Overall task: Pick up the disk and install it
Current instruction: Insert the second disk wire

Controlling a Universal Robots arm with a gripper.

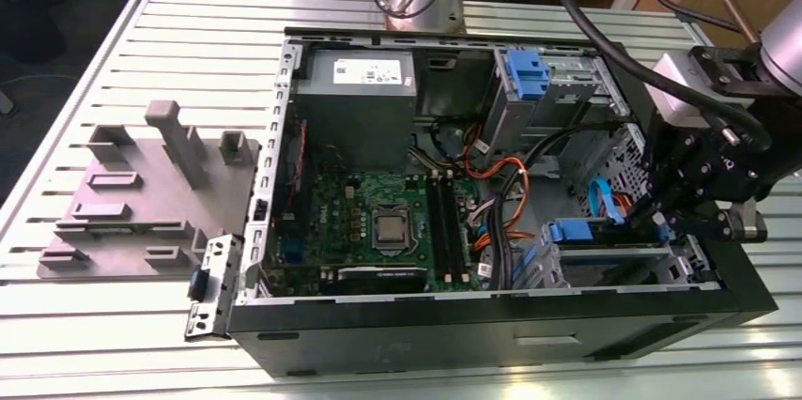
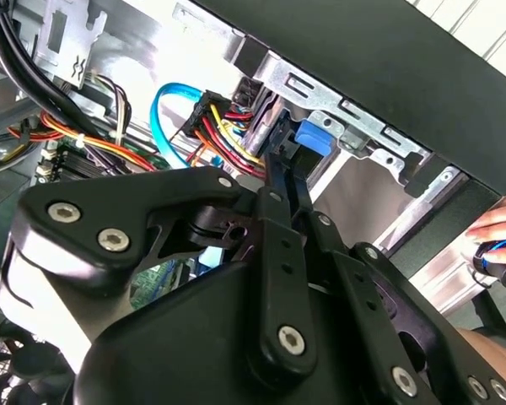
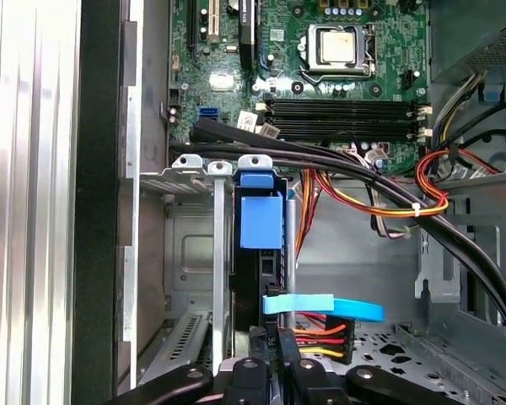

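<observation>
The disk (image 3: 257, 278) stands on edge in a slot of the grey drive cage (image 3: 190, 181), at the lower corner of the open computer case on the exterior view's right. Its dark narrow side and a blue plastic piece (image 3: 260, 221) on it are what I see. My gripper (image 3: 270, 342) hangs directly over the disk's near end with its black fingers (image 2: 278, 169) drawn together. They look shut, with the tips at the disk's end. In the exterior view the gripper (image 1: 652, 222) hovers above that cage (image 1: 614, 264).
A blue flat cable (image 3: 320, 305) and red-yellow wires (image 3: 320, 333) cross beside the disk. The motherboard (image 1: 376, 222), power supply (image 1: 357, 90) and a second cage (image 1: 551, 81) fill the case. A grey fixture (image 1: 138, 203) lies beside the case. A person's hand (image 2: 497, 228) is outside the case wall.
</observation>
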